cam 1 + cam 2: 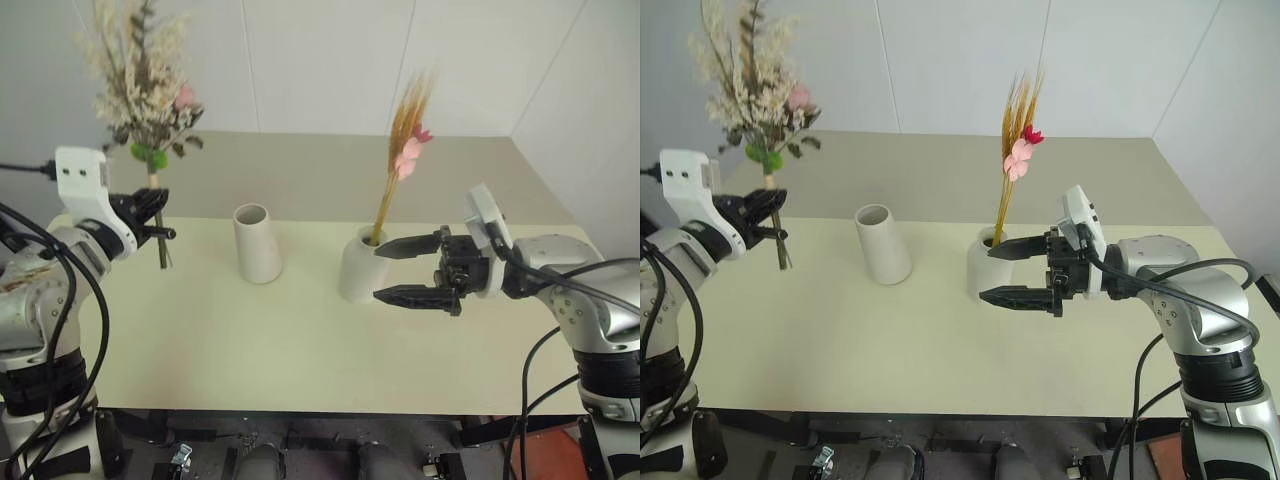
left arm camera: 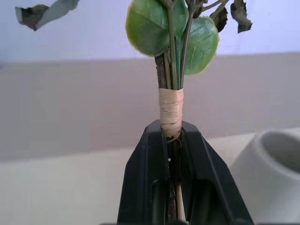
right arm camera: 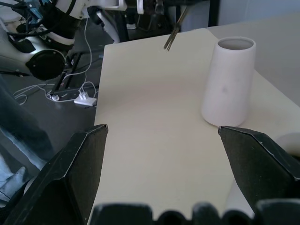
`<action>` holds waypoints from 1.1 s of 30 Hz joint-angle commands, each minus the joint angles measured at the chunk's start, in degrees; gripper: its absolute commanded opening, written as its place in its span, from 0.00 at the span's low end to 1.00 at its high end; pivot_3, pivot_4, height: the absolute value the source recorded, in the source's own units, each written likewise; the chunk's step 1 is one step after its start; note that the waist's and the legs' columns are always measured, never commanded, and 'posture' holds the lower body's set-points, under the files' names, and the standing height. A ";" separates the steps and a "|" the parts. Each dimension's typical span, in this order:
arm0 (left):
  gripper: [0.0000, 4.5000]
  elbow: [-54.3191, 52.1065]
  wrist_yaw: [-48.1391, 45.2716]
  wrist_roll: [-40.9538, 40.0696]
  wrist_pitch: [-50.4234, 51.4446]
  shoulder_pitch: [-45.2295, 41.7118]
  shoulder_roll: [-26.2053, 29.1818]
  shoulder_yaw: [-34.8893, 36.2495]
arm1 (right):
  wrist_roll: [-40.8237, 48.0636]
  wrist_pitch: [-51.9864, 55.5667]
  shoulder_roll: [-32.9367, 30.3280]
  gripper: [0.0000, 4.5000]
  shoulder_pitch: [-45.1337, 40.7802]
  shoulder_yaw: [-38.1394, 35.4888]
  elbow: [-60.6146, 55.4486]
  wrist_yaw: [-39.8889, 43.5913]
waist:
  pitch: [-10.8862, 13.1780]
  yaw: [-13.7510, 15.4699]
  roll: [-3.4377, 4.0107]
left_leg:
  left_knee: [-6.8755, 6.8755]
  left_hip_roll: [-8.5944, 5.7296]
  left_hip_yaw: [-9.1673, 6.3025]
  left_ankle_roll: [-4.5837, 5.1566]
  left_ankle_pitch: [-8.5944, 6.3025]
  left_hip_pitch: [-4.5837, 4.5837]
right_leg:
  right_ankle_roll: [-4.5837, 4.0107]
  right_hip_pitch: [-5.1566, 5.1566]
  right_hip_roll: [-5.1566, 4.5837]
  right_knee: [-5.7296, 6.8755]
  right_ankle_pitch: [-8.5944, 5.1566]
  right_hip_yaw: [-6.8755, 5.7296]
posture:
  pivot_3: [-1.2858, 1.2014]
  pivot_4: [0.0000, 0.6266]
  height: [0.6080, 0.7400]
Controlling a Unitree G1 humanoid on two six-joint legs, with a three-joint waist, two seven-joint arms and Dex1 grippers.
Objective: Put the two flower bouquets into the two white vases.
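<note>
My left gripper (image 1: 160, 215) is shut on the stem of the bushy bouquet (image 1: 140, 70), which stands upright above the table's left end. Its stem wrap (image 2: 170, 110) sits just above the closed fingers (image 2: 145, 183). The taller tapered white vase (image 1: 257, 243) stands empty in the middle of the table. To its right, the shorter rounded vase (image 1: 357, 268) holds the slim yellow stalk bundle with pink-red blossoms (image 1: 405, 140). My right gripper (image 1: 379, 272) is open and points left, its fingertips on either side of the short vase's right flank. The tapered vase (image 3: 229, 82) stands beyond its fingers.
The cream table (image 1: 300, 350) has bare surface in front of both vases and between them. A grey ledge and a white wall lie behind it. Past the table's front edge, cables and a power strip (image 3: 84, 98) lie on the floor.
</note>
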 commanded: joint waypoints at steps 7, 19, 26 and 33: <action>0.01 16.86 -15.88 -0.04 -16.01 -15.52 -0.08 -7.96 | -1.17 2.03 0.80 1.00 1.57 -4.02 -4.30 -12.31 | 0.00 -0.28 0.00 | 0.02 0.01 0.00 0.01 0.00 0.01 | 0.02 0.00 0.03 0.04 0.00 0.01 | 0.52 0.24 1.00; 0.01 26.82 -20.39 2.49 -22.36 -18.48 -5.24 -13.83 | 2.56 3.63 1.38 1.00 3.84 -11.06 -10.79 -21.71 | 0.00 -0.44 0.00 | 0.06 0.02 -0.01 0.02 0.01 -0.05 | 0.04 -0.04 0.05 0.06 0.01 0.02 | 0.52 0.24 1.00; 0.01 28.62 -20.38 3.07 -23.60 -19.03 -7.52 -14.23 | 3.28 3.33 0.28 1.00 4.71 -11.78 -11.52 -22.02 | 0.00 -0.32 0.00 | 0.07 0.01 -0.01 0.02 0.01 -0.06 | 0.05 -0.02 0.04 0.06 0.01 0.02 | 0.52 0.24 1.00; 0.18 25.35 -19.59 3.76 -22.27 -13.82 -6.93 -14.46 | 3.84 2.57 -0.55 1.00 5.28 -12.11 -11.66 -21.74 | 0.00 -0.58 0.00 | 0.07 0.02 -0.02 0.02 0.01 -0.04 | 0.05 -0.02 0.05 0.06 0.01 0.03 | 0.52 0.24 1.00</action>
